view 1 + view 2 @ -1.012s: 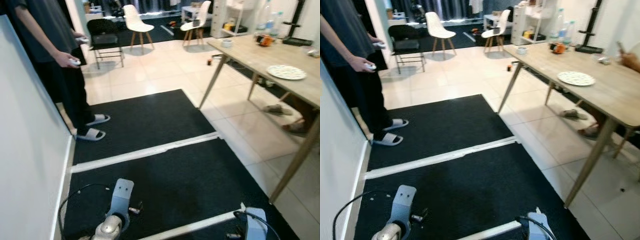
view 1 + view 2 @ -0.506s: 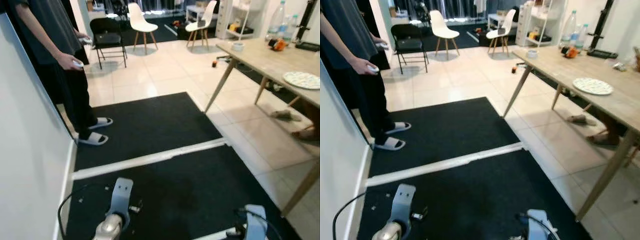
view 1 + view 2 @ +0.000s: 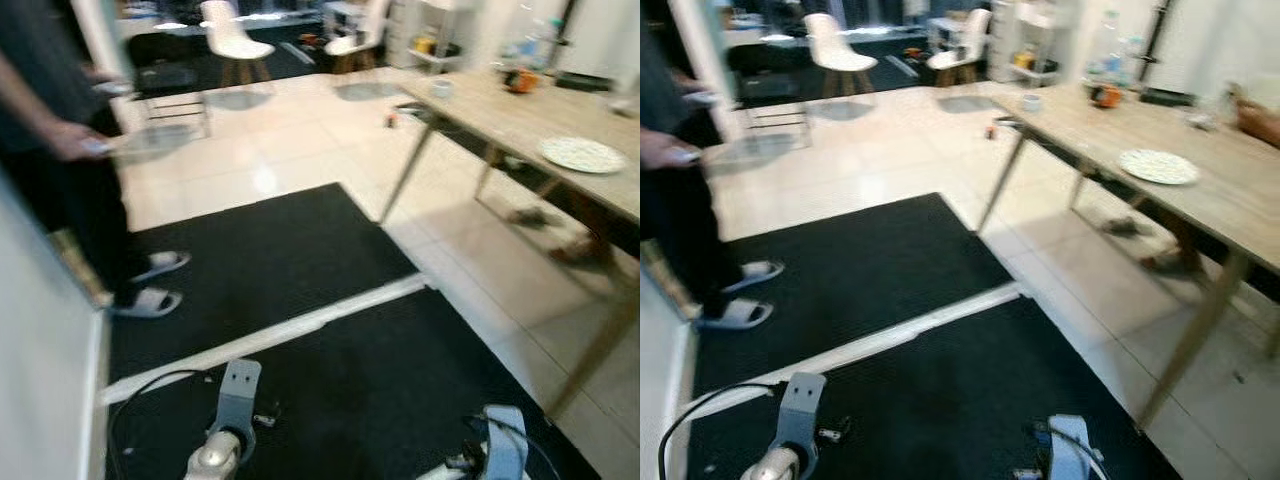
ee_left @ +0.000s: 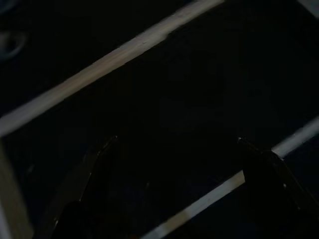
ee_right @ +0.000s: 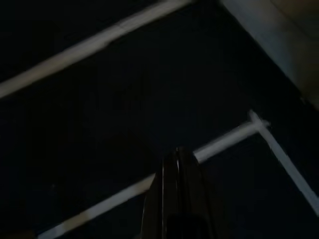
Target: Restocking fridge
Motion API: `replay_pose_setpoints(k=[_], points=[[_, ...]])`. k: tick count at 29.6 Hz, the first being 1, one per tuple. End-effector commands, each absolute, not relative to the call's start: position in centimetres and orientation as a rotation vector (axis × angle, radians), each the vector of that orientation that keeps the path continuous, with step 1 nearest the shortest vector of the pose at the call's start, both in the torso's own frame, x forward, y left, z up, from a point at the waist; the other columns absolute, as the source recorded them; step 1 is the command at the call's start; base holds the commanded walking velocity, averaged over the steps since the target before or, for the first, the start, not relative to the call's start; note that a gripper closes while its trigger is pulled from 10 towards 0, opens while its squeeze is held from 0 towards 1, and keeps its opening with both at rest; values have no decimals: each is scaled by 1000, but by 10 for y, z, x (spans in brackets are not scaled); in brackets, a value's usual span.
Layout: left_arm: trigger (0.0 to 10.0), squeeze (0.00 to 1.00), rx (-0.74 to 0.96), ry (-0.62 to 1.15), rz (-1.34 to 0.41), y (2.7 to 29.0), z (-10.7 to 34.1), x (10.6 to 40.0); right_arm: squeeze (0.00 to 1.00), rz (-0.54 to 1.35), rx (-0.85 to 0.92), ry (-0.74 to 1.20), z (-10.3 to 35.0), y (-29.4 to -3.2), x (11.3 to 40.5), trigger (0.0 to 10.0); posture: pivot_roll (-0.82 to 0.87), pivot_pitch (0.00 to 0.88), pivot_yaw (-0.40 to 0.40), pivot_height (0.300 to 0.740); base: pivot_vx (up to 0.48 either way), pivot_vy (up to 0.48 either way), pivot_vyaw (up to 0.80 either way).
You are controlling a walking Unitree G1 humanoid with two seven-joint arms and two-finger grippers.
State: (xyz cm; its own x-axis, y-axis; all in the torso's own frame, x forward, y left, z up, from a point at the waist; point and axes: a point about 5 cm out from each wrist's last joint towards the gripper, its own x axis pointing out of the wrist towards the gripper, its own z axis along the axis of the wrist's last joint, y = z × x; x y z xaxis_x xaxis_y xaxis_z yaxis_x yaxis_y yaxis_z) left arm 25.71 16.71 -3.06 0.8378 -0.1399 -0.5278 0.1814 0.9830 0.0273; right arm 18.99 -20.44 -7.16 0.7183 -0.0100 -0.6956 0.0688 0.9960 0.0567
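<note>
Blur softens the head views. Left gripper [image 4: 174,149] hangs idle over the black mat [image 3: 300,250], fingers spread wide apart, holding nothing. Ahead of it and off to its left a person [image 3: 60,170] in slippers stands at the mat's edge. Right gripper [image 5: 177,159] hangs low too, fingers pressed together. Ahead to its right stands a wooden table [image 3: 1240,215] bearing a plate [image 3: 1157,166], perhaps patterned. Fridge: whereabouts cannot be told
</note>
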Motion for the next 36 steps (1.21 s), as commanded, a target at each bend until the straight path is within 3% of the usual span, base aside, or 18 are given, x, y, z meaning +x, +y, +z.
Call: replay_pose_setpoints(k=[1,5,26,36], points=[[10000,0,85,569,-156,173,-34,252,0,-37,86,762,-70,-202,194,10000,-75,28,29,734,315,0,-800],[10000,0,85,570,-156,173,-34,252,0,-40,95,759,-70,-201,194,10000,-75,28,29,734,315,0,-659],[10000,0,85,571,-157,174,-35,250,0,-20,86,763,-70,-200,194,10000,-72,33,29,734,311,0,0],[10000,0,87,572,-156,175,-35,250,0,-22,87,769,-71,-200,193,10000,-68,33,27,734,306,0,-760]])
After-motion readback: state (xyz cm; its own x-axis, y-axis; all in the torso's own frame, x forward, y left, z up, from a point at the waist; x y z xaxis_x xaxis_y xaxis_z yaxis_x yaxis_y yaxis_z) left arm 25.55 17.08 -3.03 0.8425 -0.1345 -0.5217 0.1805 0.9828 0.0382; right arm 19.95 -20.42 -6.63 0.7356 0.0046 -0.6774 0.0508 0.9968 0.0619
